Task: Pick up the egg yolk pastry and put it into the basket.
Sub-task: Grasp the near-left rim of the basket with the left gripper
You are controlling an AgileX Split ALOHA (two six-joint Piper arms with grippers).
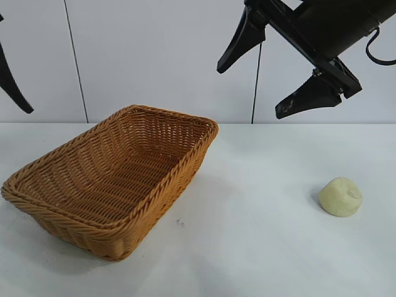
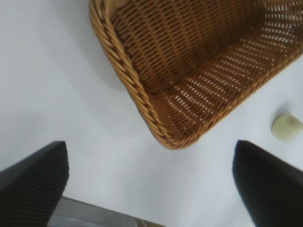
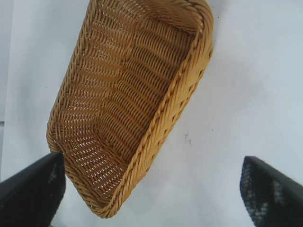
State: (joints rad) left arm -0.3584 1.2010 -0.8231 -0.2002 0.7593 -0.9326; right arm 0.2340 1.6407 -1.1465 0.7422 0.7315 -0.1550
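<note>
The egg yolk pastry [image 1: 341, 197], a small pale cream-yellow dome, lies on the white table at the right; it also shows in the left wrist view [image 2: 286, 127]. The orange-brown wicker basket [image 1: 185, 162] stands empty at the left centre, and shows in the left wrist view [image 2: 142, 97] and the right wrist view [image 3: 187, 87]. My right gripper [image 1: 249, 90] is open and empty, high above the table between basket and pastry. My left gripper [image 2: 151, 182] is open and empty, raised at the far left; only one finger [image 1: 11, 83] shows in the exterior view.
A white wall with vertical seams stands behind the table [image 1: 260, 247]. A small dark mark [image 1: 179, 221] lies on the table just right of the basket. A table edge [image 2: 94, 215] shows in the left wrist view.
</note>
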